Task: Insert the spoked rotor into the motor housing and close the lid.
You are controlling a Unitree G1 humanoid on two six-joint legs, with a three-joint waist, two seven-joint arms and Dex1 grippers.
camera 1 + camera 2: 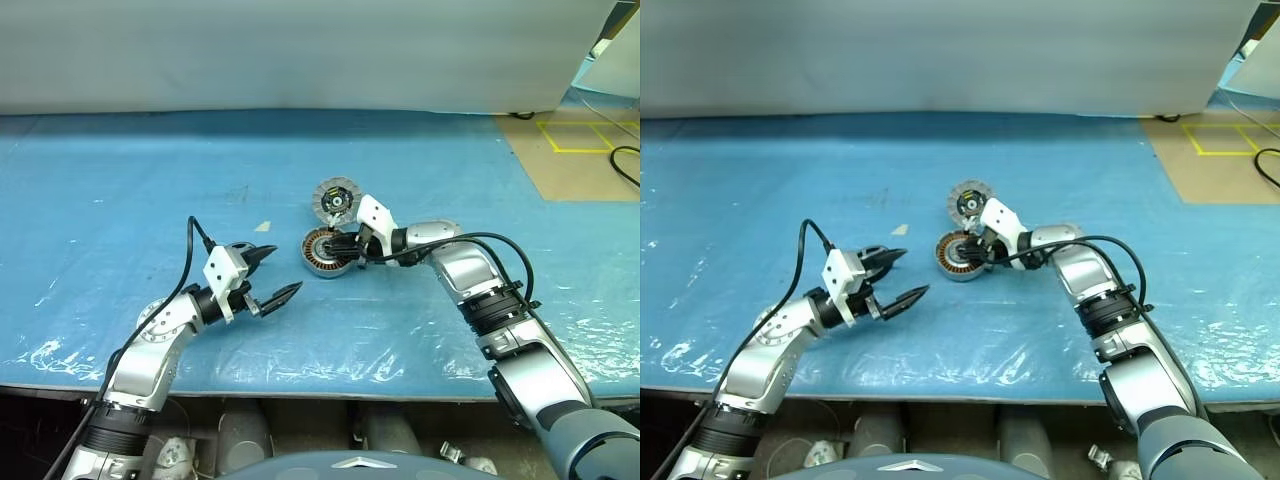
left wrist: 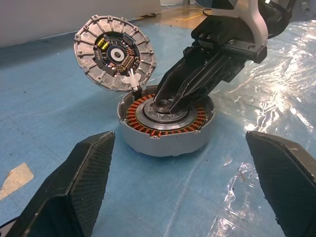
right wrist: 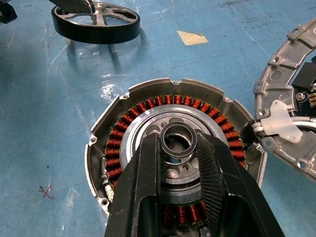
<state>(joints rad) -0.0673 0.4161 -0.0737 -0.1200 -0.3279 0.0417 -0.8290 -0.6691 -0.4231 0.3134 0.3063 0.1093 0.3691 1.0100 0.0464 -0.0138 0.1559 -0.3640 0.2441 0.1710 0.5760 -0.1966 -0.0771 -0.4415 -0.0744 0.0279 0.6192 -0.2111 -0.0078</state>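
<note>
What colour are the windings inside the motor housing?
Copper-orange, ringing the motor housing's grey centre; clearest in the right wrist view.

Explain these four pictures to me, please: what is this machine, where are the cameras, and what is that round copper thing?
This is a humanoid robot with two arms, each ending in a two-fingered black gripper. Two pictures come from cameras in its head, looking down over a blue-covered table; the other two come from a camera on each wrist. On the table sits a motor housing, a round grey casing with a ring of copper windings. Its lid, a ribbed disc, stands tilted open at the housing's edge. The right gripper is closed around the ring at the housing's centre. The left gripper waits wide open nearby, holding nothing. A black spoked rotor lies on the table beyond the housing, seen from the right wrist.
</note>
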